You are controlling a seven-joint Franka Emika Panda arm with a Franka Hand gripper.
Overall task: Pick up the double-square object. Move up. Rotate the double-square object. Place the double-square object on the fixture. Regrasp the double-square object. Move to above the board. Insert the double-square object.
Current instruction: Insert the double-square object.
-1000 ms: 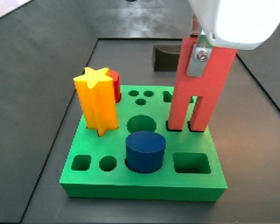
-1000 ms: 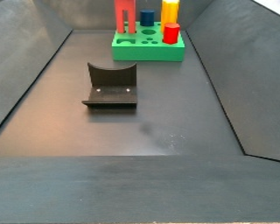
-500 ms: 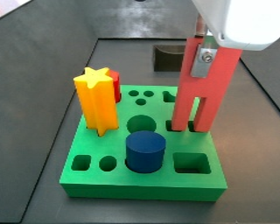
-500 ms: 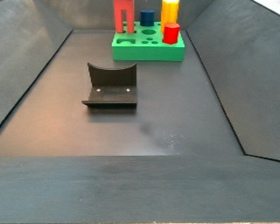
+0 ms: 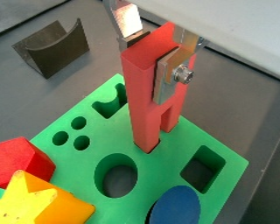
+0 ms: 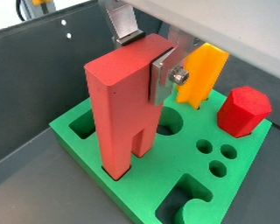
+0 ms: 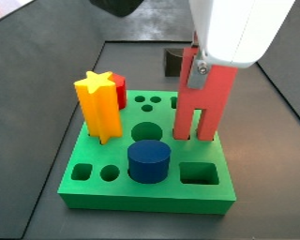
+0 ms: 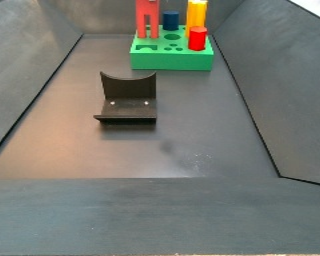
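Both wrist views show the gripper (image 5: 152,54) clamped on the top of the double-square object (image 5: 149,96), a smooth matte red plastic block standing upright with its two square legs set into holes in the thick green board (image 5: 219,147). Side views show the board's round and square cut-outs, with a glossy blue cylinder (image 7: 150,160) near its front edge and a yellow star-shaped prism (image 7: 100,106) by its left edge. Apart from the board, the dark fixture (image 8: 127,97) with its curved notch sits on the grey floor.

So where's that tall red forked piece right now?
The double-square object stands upright on the board, legs in its holes, gripped by the pincer, beyond the blue cylinder.
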